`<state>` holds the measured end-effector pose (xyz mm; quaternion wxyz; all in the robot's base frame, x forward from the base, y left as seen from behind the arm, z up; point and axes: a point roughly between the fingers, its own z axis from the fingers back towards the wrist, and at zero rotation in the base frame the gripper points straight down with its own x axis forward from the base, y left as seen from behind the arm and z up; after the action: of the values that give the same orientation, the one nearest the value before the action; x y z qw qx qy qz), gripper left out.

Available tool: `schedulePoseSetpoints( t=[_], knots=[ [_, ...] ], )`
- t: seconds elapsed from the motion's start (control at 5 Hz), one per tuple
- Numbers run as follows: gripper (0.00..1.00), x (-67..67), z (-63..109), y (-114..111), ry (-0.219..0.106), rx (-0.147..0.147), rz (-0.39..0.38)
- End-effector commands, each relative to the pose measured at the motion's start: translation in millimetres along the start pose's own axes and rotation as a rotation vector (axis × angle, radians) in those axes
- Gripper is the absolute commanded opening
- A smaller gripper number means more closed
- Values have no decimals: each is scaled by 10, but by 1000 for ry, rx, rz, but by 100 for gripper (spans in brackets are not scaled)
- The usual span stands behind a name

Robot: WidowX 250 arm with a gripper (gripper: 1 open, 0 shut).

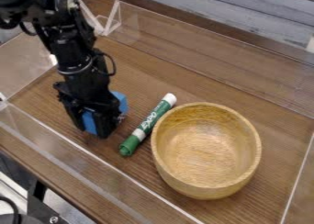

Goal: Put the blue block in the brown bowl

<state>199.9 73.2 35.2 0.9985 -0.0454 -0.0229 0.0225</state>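
The blue block [110, 117] rests on the wooden table left of centre, with my black gripper [95, 120] lowered over it from above. Its fingers straddle the block and press against its sides, so the gripper is shut on it; only the block's right and lower parts show. The brown bowl [207, 150] is a wide, shallow wooden bowl standing empty to the right, right beside the pen.
A green-and-white marker pen [147, 124] lies diagonally between the block and the bowl. Clear acrylic walls [221, 53] fence the table on the back, left and front sides. The arm [68, 44] rises toward the upper left.
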Motion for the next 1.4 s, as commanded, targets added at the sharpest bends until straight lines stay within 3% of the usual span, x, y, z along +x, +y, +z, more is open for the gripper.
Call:
schedulePoseSetpoints(
  t=[0.0, 1.2],
  knots=[
    [0, 139, 184, -12, -56, 30, -18],
    [0, 189, 401, -313, -41, 47, -68]
  ],
)
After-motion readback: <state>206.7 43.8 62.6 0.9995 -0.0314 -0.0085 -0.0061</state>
